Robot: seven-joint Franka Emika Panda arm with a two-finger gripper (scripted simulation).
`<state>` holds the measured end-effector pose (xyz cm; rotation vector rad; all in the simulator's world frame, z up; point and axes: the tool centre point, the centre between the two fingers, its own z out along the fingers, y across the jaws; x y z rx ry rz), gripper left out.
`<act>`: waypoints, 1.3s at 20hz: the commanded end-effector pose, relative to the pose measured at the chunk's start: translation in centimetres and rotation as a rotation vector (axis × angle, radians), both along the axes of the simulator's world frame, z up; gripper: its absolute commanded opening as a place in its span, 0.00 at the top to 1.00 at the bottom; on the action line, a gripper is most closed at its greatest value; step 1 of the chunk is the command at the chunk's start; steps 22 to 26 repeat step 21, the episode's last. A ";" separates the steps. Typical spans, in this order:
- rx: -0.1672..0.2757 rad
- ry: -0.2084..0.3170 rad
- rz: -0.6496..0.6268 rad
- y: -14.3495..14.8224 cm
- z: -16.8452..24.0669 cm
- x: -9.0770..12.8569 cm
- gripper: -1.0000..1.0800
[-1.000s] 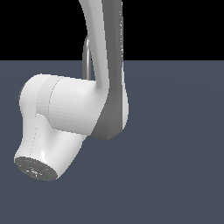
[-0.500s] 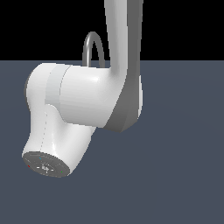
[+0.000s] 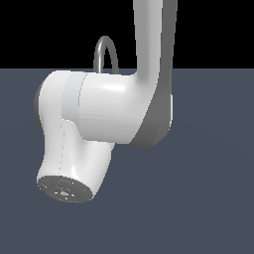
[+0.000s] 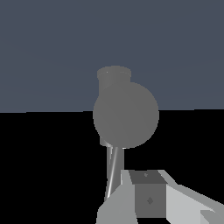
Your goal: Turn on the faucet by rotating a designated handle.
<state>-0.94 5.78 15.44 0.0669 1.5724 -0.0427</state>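
In the exterior view only the top of the faucet's grey arched spout (image 3: 105,49) shows, behind my white arm (image 3: 114,109). The base, the handle and my gripper are hidden there. In the wrist view the faucet's thick grey base (image 4: 126,114) fills the middle. A thin grey rod (image 4: 113,170), seemingly the spout, runs from it toward my gripper (image 4: 131,194). A grey finger (image 4: 148,199) sits right beside the rod's near end. I cannot tell whether it touches the rod, or whether the jaws are open or shut.
The dark blue-grey floor (image 3: 213,198) spreads flat around the faucet, under a black background. My bulky arm blocks most of the exterior view.
My arm has shifted steadily toward the exterior view's right. More of the arched spout now shows beside the upright link.
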 end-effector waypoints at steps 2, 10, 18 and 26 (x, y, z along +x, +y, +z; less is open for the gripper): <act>-0.008 0.003 -0.059 -4.5 -0.8 -0.2 1.00; 0.005 -0.011 -0.025 -2.7 -1.5 -0.2 1.00; -0.005 -0.004 -0.056 -5.8 -4.3 -0.3 1.00; -0.008 -0.003 -0.063 -6.6 -5.0 -0.4 1.00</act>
